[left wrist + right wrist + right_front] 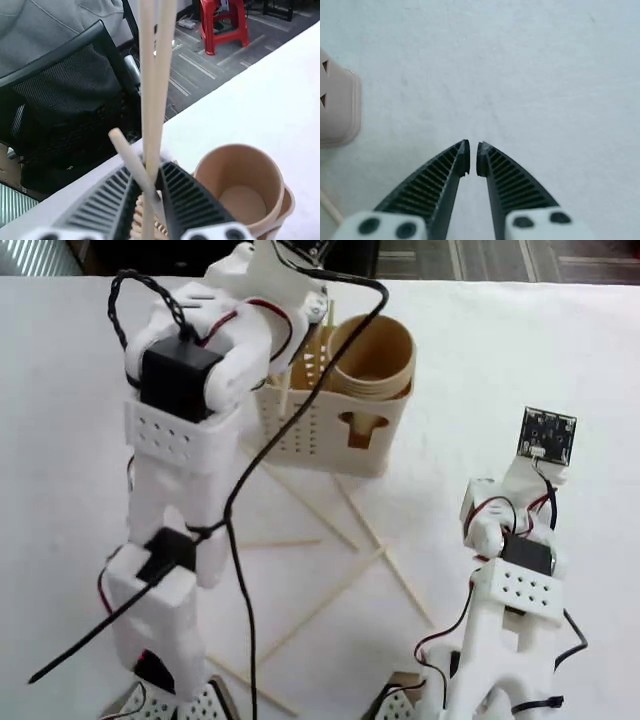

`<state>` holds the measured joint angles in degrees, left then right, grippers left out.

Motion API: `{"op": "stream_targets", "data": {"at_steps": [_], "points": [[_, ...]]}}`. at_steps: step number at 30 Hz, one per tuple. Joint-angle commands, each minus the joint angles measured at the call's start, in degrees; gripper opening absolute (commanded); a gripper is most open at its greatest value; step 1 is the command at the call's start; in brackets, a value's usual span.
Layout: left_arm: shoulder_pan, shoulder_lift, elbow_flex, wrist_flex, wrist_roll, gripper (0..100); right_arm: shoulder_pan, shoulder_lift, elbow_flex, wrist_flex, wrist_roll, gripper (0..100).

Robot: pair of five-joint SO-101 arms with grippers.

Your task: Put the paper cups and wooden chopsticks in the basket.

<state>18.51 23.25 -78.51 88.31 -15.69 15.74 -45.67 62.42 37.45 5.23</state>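
Observation:
A cream perforated basket [330, 435] stands at the back middle of the table. Nested paper cups [375, 355] sit in it, their open mouth toward me in the left wrist view [240, 190]. My left gripper [150, 172] hangs over the basket's left part, shut on wooden chopsticks [151, 90] that stand upright between its fingers, with a third stick slanting across them. Several loose chopsticks [385, 550] lie scattered on the table in front of the basket. My right gripper [473, 159] hovers low over bare table to the right of the basket, shut with nothing in it.
The white table [520, 350] has free room at the right and back right. The basket's corner [335, 110] lies near the right gripper. The right arm [515, 580] stands at the front right. A black mesh chair [65, 110] stands beyond the table's far edge.

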Motion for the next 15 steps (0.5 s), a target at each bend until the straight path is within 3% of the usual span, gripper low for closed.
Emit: {"op": "stream_targets", "data": {"at_steps": [1, 15], "points": [[-1.19, 3.74, -8.26, -3.08, 2.55, 2, 0.22, -1.36, -1.49, -0.84, 0.09, 4.2], [-2.15, 6.37, -9.67, -12.13, 4.66, 2, 0.22, -1.36, -1.49, -0.84, 0.09, 4.2]]}}
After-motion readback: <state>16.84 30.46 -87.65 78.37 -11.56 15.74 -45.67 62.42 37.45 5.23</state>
